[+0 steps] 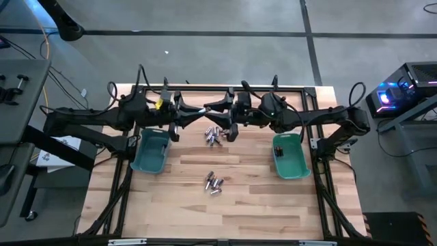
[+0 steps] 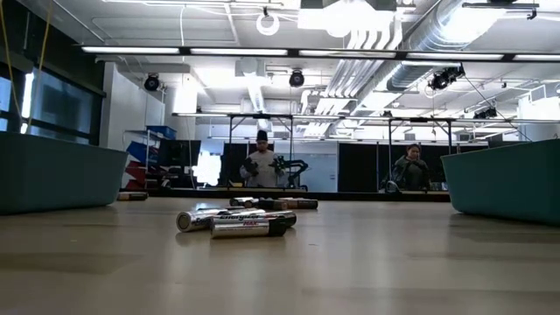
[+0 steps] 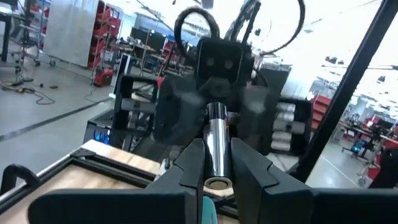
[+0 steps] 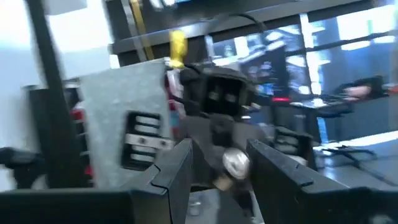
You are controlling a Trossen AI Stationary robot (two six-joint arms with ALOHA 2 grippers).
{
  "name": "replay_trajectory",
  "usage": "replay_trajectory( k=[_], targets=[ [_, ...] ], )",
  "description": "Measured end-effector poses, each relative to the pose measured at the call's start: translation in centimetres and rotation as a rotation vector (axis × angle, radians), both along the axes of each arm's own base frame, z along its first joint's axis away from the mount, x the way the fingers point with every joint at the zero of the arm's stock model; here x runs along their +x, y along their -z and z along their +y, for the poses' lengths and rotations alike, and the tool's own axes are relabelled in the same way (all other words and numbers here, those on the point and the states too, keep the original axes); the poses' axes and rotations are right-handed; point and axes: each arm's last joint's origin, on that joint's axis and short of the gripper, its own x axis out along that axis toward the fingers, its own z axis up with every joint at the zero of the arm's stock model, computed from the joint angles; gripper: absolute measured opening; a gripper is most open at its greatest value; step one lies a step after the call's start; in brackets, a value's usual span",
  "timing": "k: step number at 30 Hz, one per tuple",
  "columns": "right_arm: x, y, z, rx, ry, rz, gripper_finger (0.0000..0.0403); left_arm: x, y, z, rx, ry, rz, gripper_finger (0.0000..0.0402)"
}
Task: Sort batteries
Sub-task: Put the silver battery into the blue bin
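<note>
Left wrist view: left tool [image 3: 217,163] pinches a silvery battery [image 3: 216,143] lengthwise between nearly closed fingers. Right tool [image 4: 227,167], partly open, surrounds the far end of the same battery [image 4: 236,163]; both arms meet raised above loose batteries [image 1: 215,134] on the table [image 1: 239,205].

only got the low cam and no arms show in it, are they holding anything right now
observer: yes, the left pincer is shut on a silvery battery, raised off the table.
operator: ok where's the right one
observer: the right pincer is also up in the air, facing the left one over the table's middle, close to the far pile.
operator: is either bin closer to the near pile
observer: no, from above the near pile lies about midway between the left bin and the right bin.
</note>
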Motion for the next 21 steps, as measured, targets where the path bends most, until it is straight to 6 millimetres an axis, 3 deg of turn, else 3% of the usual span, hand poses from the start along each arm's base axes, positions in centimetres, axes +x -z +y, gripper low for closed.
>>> replay_trajectory(
  k=[9,12,17,21],
  targets=[
    [0.04,0.10,0.02,0.033,-0.033,0.018,0.0139,-0.07,-0.15,0.00,0.001,0.000,-0.012,0.0040],
    [0.05,0.12,0.00,0.054,-0.039,0.021,0.0113,-0.07,-0.16,0.00,0.001,0.000,-0.013,0.0040],
    [0.05,0.13,-0.03,0.081,-0.046,0.023,0.0027,-0.09,-0.17,0.01,0.000,-0.007,-0.013,0.0042],
    [0.14,0.03,-0.20,0.145,-0.048,0.054,0.0022,-0.11,0.06,0.03,-0.002,-0.013,0.012,0.0056]
  ],
)
